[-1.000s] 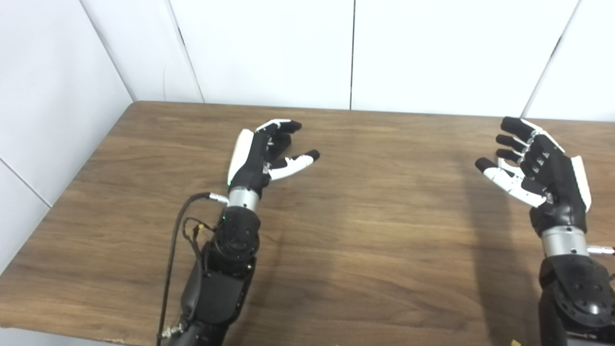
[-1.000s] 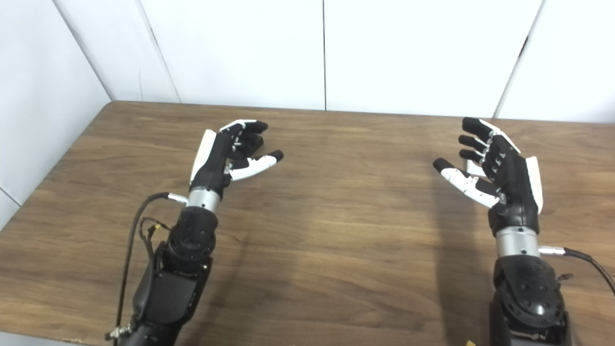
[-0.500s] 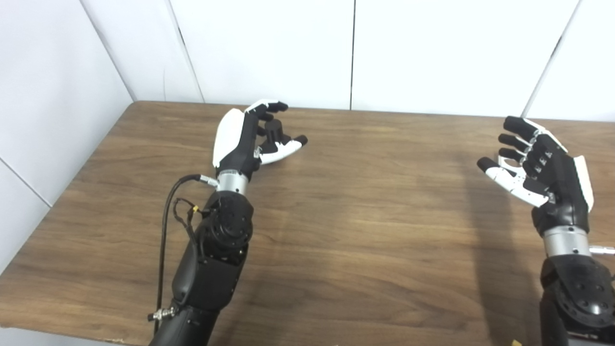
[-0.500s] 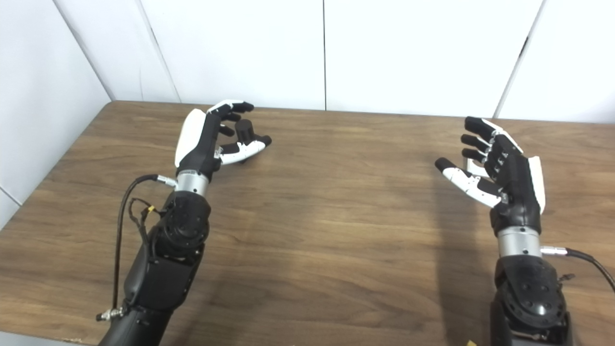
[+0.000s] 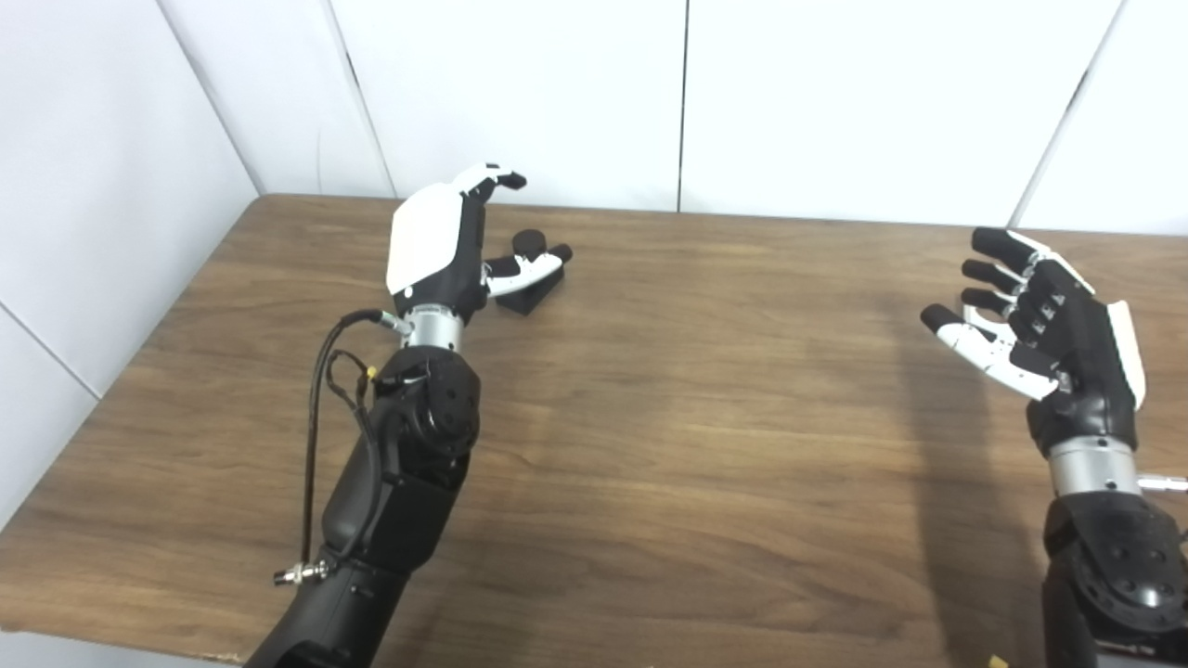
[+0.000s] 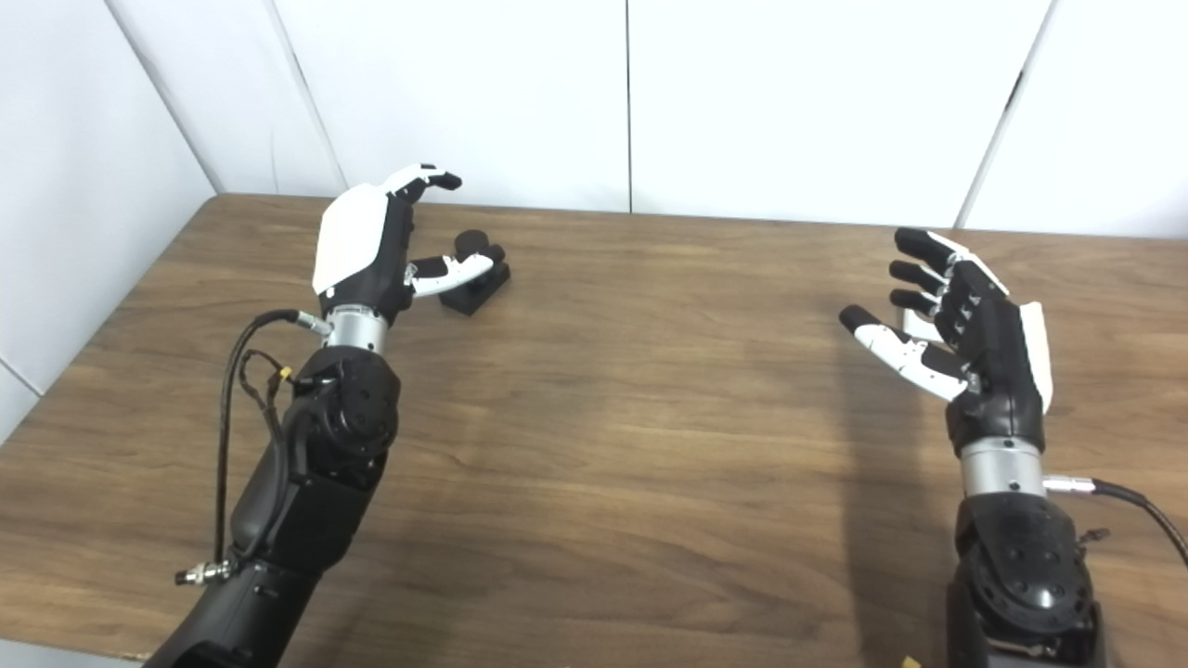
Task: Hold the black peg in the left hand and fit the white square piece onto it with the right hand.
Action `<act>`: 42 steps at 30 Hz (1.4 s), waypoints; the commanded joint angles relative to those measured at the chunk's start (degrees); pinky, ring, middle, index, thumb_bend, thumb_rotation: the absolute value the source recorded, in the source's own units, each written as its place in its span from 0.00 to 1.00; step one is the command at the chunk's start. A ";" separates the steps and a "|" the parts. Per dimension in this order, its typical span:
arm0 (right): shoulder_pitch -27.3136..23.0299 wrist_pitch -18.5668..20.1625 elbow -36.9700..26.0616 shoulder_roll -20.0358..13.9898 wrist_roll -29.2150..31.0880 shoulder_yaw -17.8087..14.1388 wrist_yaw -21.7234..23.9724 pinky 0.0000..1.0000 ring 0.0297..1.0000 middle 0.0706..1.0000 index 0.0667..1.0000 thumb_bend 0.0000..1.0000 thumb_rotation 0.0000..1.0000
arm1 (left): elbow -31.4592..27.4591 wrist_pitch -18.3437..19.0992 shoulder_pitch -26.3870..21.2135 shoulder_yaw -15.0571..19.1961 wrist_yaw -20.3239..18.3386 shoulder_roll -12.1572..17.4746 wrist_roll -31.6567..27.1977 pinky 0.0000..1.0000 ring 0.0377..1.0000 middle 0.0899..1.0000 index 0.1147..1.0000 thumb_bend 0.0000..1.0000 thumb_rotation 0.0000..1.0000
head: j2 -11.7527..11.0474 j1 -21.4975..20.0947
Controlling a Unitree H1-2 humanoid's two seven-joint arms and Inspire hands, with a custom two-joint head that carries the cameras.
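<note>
- Wooden table (image 5: 705,445), dark brown grain, spans the near and middle scene.
- White panelled walls (image 5: 835,93) at far and left sides, with dark vertical seams.

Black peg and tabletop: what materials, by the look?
Black peg: likely matte plastic; uniformly black and dull, with no glints or metallic shine. Could be printed or moulded, too small to tell. Table: wood-grain surface, probably laminate; brown streaked grain with a soft, even sheen.
</note>
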 commanded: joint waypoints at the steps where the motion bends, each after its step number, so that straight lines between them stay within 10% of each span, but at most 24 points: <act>1: -1.60 -1.36 -1.87 -0.43 -0.19 -0.16 -0.07 0.71 0.76 0.78 0.73 0.63 0.09 | 0.33 0.33 -3.65 -0.24 0.70 1.87 2.37 0.75 0.88 0.89 0.71 0.76 0.38 | 0.01 0.06; 15: -1.73 -1.30 -1.94 -0.03 -0.65 0.09 -0.27 0.73 0.77 0.79 0.73 0.63 0.11 | 7.86 5.72 -9.41 -3.40 -5.77 4.33 14.36 0.99 0.98 0.94 0.72 0.87 0.53 | 0.13 -0.33; 42: -2.37 -1.72 -2.08 -0.28 -0.76 -0.38 -0.52 0.74 0.77 0.79 0.73 0.63 0.10 | 20.12 5.72 -11.38 -2.68 -8.90 1.45 19.66 0.96 0.96 0.94 0.65 0.94 0.57 | 1.28 -1.43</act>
